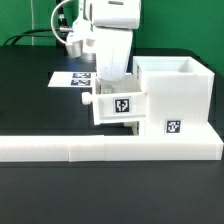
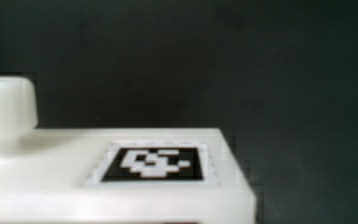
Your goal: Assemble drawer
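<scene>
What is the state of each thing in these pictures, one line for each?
Housing: upright, open at its top, standing against the long bar.
Tray: partly pushed into the housing's side, knob pointing away from the housing.
Tool: directly above the tray; whether it is open or shut cannot be told.
Long bar: lying flat on the table.
Marker board: lying flat behind the tray.
</scene>
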`<state>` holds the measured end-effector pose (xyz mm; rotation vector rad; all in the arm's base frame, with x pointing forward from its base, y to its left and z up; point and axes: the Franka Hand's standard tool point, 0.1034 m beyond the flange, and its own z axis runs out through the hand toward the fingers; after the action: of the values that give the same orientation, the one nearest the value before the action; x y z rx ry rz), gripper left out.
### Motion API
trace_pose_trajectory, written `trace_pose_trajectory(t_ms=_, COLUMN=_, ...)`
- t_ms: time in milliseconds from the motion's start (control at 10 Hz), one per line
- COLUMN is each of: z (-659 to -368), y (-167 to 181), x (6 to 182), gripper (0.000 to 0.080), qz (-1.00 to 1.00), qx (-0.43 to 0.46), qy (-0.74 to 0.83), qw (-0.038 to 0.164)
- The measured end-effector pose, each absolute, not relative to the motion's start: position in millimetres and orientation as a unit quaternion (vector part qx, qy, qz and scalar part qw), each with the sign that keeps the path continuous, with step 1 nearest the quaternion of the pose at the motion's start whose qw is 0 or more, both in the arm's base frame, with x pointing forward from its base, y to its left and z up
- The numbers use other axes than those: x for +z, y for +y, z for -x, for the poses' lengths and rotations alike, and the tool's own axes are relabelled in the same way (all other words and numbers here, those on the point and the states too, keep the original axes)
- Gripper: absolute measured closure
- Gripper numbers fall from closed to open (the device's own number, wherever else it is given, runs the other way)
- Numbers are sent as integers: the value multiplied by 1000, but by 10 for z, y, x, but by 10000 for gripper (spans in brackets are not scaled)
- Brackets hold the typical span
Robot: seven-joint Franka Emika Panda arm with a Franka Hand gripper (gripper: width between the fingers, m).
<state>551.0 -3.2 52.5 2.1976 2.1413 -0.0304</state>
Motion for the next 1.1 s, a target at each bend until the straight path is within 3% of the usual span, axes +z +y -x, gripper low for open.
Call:
trace_pose_trajectory(t_ms=600, z=-5475, y=5, x=511, gripper=755, qz=-742, qx=-15, qy=669, qw=32)
trace_pose_trajectory(t_ms=700, z=-5474, y=8, x=508, gripper=680, qz=-742, qx=-15, qy=669, qw=32)
trace_pose_trajectory(t_ms=800, z=-5471, y=6, x=503, gripper=680, qz=-742, qx=-15, qy=669, qw=32)
trace_pose_trajectory(t_ms=900, z=-5469, y=6, x=511, gripper=545, qz=-743, qx=-17, qy=668, qw=31)
trace_pose_trajectory(t_ms=1000, z=-5473, y=10, x=544, gripper=344, qz=-743, qx=-21, qy=668, qw=30)
trace_pose_trajectory(t_ms=1100, z=-5486, y=16, x=570, gripper=344, qz=-743, qx=-25, qy=668, qw=29)
